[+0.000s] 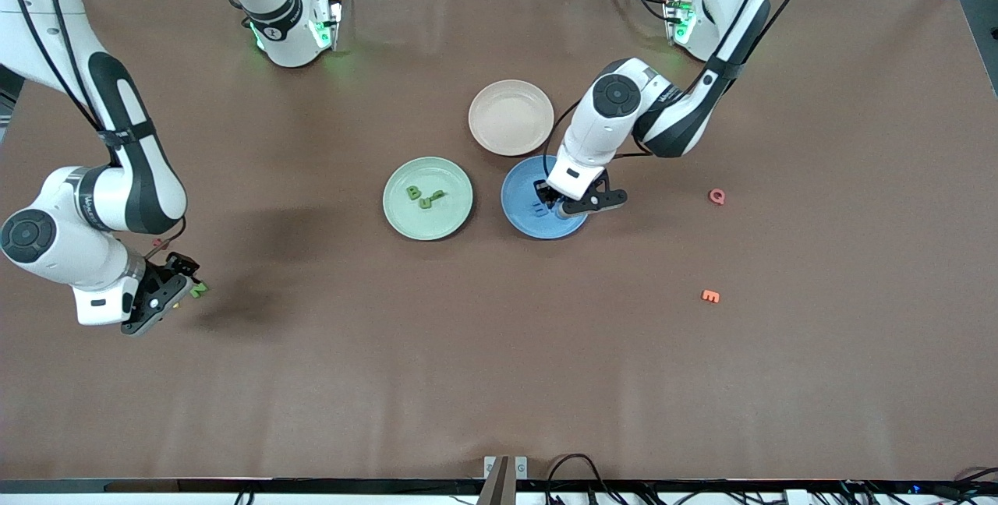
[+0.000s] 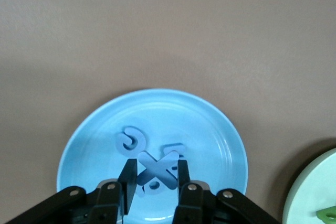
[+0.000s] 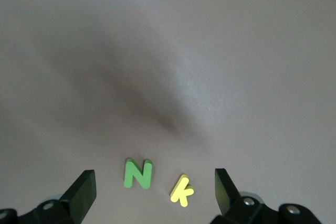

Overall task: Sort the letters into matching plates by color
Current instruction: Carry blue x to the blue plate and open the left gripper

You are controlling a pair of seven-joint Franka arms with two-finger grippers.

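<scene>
Two plates matter in the front view: the green plate (image 1: 427,199), holding a B, a U and possibly a third green piece too small to make out, and the blue plate (image 1: 543,197) just beside it toward the left arm's end, with the beige plate (image 1: 511,117) farther from the camera. The left gripper (image 1: 558,207) sits low over the blue plate; the right gripper (image 1: 173,287) hangs over the table near the right arm's end, by the green N (image 1: 199,289). A pink Q (image 1: 716,195) and an orange E (image 1: 710,296) lie well apart, untouched. Left wrist view: jaws narrow, pinching the blue X (image 2: 156,167) just above the blue plate, where other blue letters already lie. Judged step: delivering the X; next it calls for releasing and lifting clear. Right wrist view: jaws wide, empty, over the N with the yellow K (image 3: 182,190) just beside it. The pick must close on the N only.
</scene>
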